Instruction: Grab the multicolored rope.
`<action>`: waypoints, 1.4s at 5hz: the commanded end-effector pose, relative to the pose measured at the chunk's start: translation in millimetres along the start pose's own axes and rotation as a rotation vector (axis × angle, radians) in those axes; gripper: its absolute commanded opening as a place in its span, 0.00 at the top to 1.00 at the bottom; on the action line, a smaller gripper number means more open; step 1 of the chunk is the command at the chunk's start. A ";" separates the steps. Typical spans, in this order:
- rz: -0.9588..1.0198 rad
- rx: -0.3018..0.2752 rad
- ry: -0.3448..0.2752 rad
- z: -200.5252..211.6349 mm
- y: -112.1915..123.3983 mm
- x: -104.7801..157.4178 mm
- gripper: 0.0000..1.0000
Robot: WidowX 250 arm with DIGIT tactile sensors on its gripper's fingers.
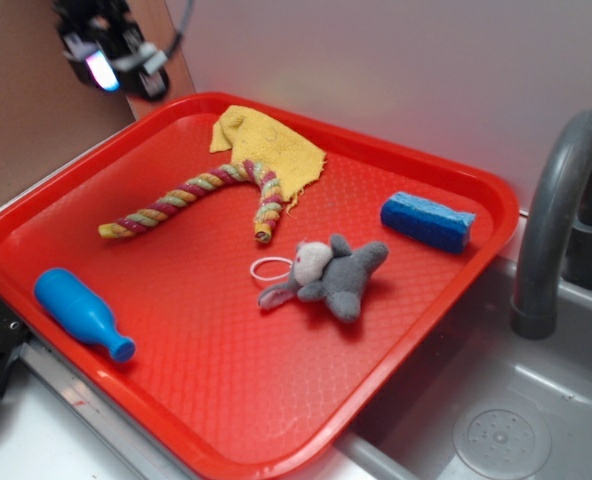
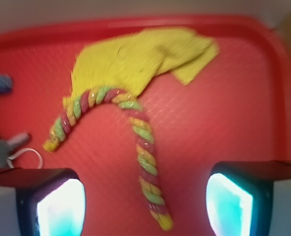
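Fingers (image 2: pixel 62 209) spread wide on the gripper (image 1: pixel 111 55), high at the tray's (image 1: pixel 226 440) 11 o'clock, multicolored rope (image 2: pixel 143 147) arched below with its bend on the yellow rag (image 2: pixel 135 59), so a close there likely snags cloth

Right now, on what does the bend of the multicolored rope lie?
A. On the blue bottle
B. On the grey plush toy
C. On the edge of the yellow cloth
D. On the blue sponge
C: the arched top of the multicolored rope overlaps the lower edge of the yellow cloth in both views, while both rope ends rest on the red tray, apart from the other things.
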State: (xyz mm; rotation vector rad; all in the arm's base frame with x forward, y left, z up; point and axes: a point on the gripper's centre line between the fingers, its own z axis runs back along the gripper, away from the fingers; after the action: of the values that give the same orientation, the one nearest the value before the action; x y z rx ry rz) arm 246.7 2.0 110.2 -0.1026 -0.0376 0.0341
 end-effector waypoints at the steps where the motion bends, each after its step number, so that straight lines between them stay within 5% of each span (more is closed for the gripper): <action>1: -0.064 0.077 0.067 -36.8 -2.4 -5.9 0.00; 4: -0.066 0.114 0.192 -84.0 3.8 -16.0 0.00; 5: -0.094 0.114 0.205 -93.2 2.8 -17.3 0.16; 6: -0.087 0.122 0.196 -89.5 -1.6 -19.3 1.00; 7: -0.089 0.146 0.204 -88.3 -2.9 -18.5 1.00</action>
State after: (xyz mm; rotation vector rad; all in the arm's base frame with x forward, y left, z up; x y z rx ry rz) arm 234.1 -5.9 21.5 0.0379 0.1719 -0.0390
